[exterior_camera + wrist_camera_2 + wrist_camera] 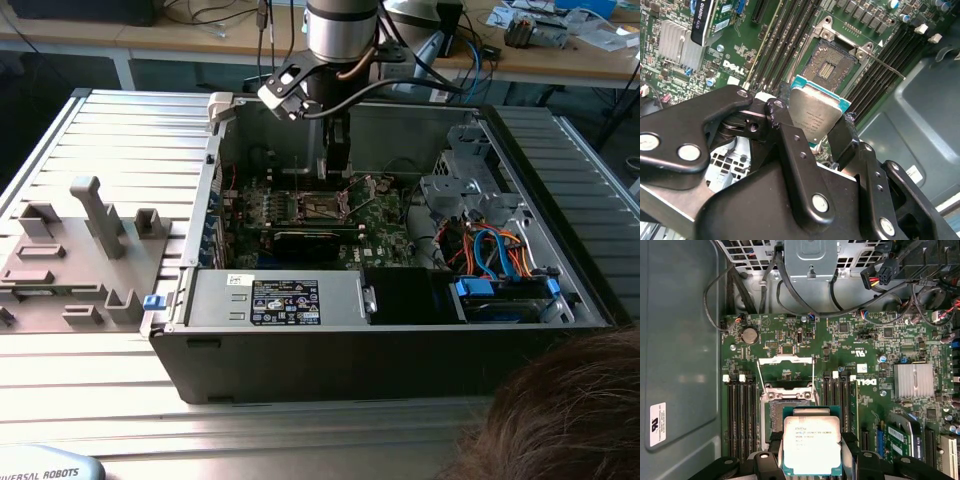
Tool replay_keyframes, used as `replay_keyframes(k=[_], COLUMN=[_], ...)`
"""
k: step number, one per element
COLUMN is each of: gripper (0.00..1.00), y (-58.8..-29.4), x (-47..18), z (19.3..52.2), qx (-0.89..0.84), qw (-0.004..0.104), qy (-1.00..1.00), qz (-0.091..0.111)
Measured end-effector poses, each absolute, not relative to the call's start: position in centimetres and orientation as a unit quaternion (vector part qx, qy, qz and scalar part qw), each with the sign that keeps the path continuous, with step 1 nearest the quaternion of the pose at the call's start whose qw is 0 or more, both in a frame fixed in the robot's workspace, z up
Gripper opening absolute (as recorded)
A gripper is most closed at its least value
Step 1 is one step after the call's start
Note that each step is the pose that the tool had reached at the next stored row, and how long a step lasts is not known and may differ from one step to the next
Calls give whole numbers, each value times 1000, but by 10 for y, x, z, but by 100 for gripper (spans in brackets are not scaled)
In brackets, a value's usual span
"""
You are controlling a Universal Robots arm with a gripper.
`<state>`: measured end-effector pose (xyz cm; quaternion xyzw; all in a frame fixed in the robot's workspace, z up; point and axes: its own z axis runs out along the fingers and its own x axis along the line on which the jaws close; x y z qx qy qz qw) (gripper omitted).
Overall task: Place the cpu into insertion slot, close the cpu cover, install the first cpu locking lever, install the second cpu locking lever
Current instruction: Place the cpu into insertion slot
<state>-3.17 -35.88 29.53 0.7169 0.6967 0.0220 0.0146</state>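
Cpu sits gripped in the hand, near insertion slot.

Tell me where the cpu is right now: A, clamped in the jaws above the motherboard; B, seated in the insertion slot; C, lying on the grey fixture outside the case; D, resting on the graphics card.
A: in the second wrist view the cpu is gripped between the jaws, and the insertion slot beyond it lies bare.
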Motion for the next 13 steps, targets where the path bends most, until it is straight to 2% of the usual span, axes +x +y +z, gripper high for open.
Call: replay_keyframes(k=[13], gripper=[54], y=[-359], x=[-32], z=[292], qx=[717], qw=[15], qy=[697], qz=[22])
